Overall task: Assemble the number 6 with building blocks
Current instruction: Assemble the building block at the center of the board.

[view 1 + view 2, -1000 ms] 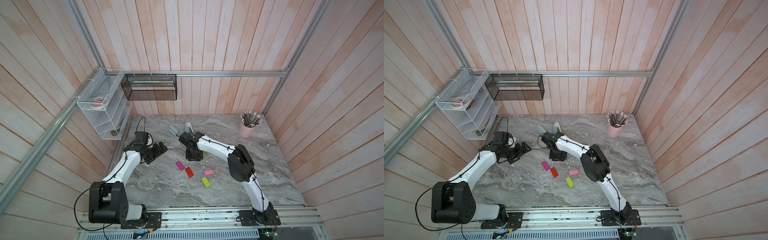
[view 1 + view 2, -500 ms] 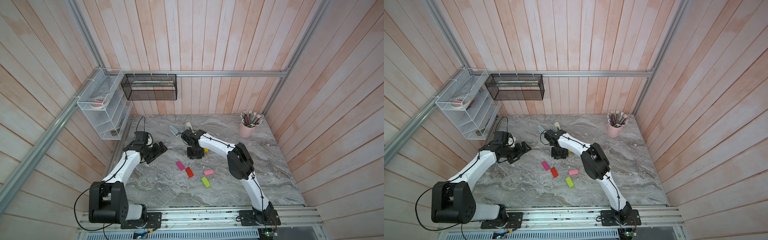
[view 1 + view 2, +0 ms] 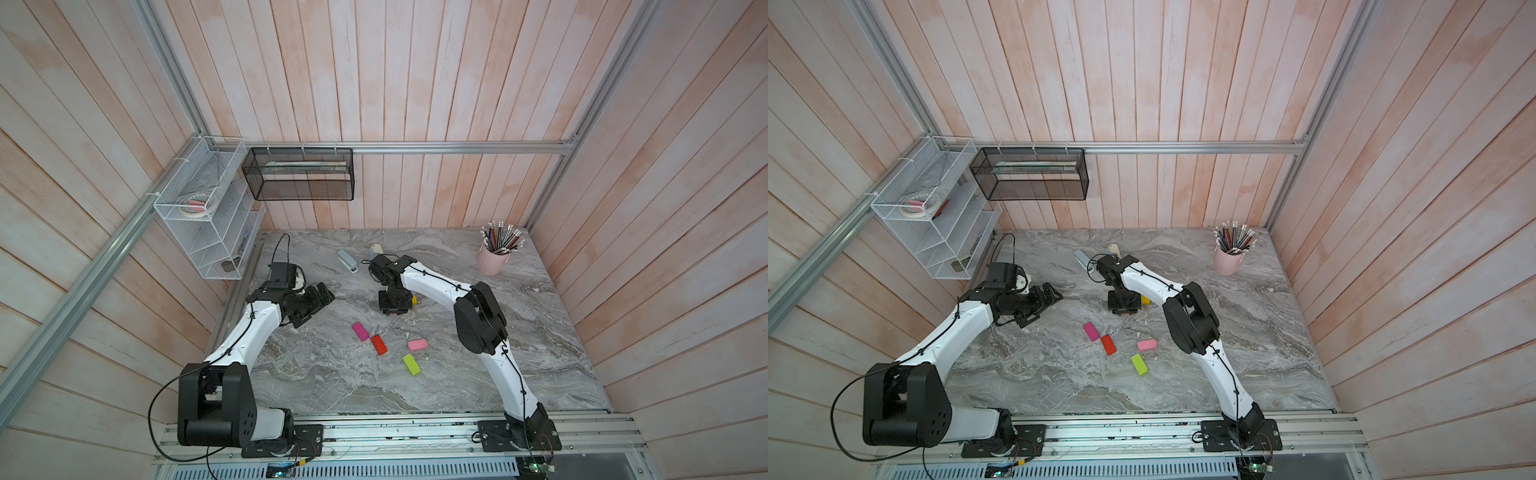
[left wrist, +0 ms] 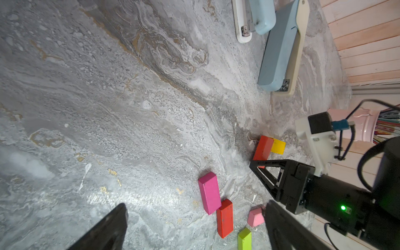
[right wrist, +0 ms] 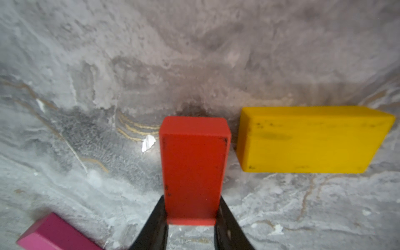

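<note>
so the grey marble table point(image 3: 332, 386) takes up most of both top views, with both arms reaching in over it. The left gripper point(image 4: 194, 204) hangs over the left part of the table with its jaws spread wide and nothing between them. The right gripper point(image 5: 191, 201) is down near the middle and clamped on the near end of a red brick point(image 5: 192, 168), one black finger on each long side. Can't tell if that brick is resting on the marble or just off it

back right corner has a pink pencil cup point(image 3: 493, 259). Near the back wall are a grey-blue stapler point(image 3: 347, 261) and a beige stapler point(image 3: 376, 250), the beige one partly hidden by the right arm

yellow brick point(image 5: 309, 140) lies flat just beside the far end of the held one, at a right angle to it. Closer to the robot, the magenta brick point(image 3: 360, 331) touches the second red brick point(image 3: 378, 345) end to end, with the light pink brick point(image 3: 417, 344) and lime green brick point(image 3: 410, 365) near them, apart from each other
</note>
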### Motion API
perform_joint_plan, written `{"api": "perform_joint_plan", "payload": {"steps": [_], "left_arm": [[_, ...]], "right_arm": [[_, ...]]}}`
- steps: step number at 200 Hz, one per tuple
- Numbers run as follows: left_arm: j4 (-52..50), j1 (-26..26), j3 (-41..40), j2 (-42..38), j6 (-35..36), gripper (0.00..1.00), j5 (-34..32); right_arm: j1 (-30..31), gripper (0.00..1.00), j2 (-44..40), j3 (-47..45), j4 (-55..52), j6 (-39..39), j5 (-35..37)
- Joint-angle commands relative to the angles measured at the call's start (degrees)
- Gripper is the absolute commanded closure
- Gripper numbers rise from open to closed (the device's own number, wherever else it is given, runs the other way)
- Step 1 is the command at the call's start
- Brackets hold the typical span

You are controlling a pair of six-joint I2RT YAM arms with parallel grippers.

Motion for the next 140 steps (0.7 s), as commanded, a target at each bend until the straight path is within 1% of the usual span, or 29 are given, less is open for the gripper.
{"api": "perform_joint_plan", "payload": {"steps": [1,77,140], "left_arm": [[1.2,0.3,1.3,0.6,-0.5,0.00,-0.1],[1.6,0.3,0.8,0.6,-0.9,0.00,-0.3],[1.8,0.3,0.8,0.7,-1.0,0.00,-0.2]], "right_arm": [[-0.5,0.64,2.5,2.0,-2.2,-1.4,-0.5],[-0.9,0.64,3.7,2.4,-3.6,-1.6,-0.8],[-1.0,0.63,2.6,1.1,-4.0,-0.2,-0.6]]}}
